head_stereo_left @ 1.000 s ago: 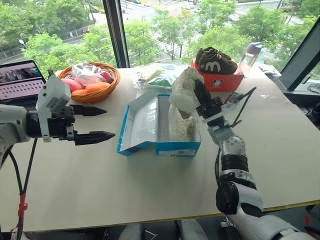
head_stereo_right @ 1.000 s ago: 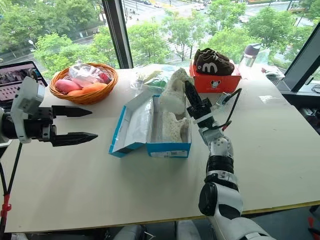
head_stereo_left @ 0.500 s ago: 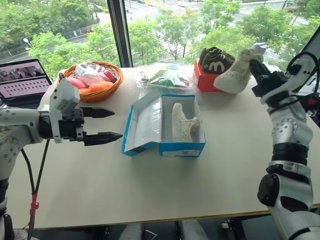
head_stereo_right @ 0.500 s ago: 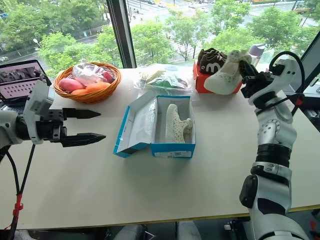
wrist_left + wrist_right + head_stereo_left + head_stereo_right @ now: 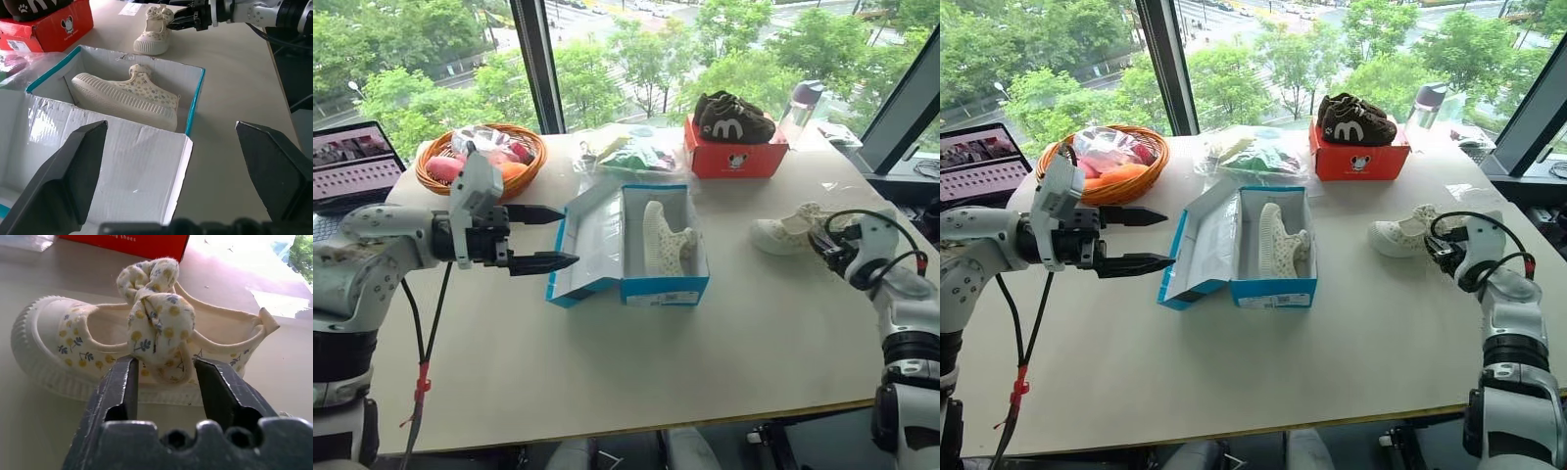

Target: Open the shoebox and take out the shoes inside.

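So, left to right across the surface (image 5: 607,362):
Laptop: open at the far left edge (image 5: 352,162), screen lit.
Basket: a woven orange basket (image 5: 524,147) near the window, with fruit and a clear bag inside.
Left hand: the left hand (image 5: 546,238) hovers level just beside the lid of the shoebox, its two black fingers (image 5: 538,262) spread wide apart with nothing between them.
Shoebox: the shoebox (image 5: 666,291) sits mid-surface, open, its lid (image 5: 587,240) folded flat to the left with the white inside facing up.
Shoe in the box: one cream shoe (image 5: 666,235) lies on its side in the tray, sole toward the lid.
Plastic bag: a clear bag with green contents (image 5: 631,155) lies behind the shoebox.
Red-orange box: it stands (image 5: 734,160) toward the window, carrying a pair of dark brown shoes (image 5: 734,116).
Bottle: a clear bottle with a dark cap (image 5: 800,108) stands just right of that box.
Shoe out of the box: the second cream shoe (image 5: 788,232) rests upright on the surface, well to the right of the shoebox.
Right hand: the right hand (image 5: 164,382) is at that shoe; its fingers stand parted on either side of the bow (image 5: 156,320), close against it, and I cannot tell whether they still press it.
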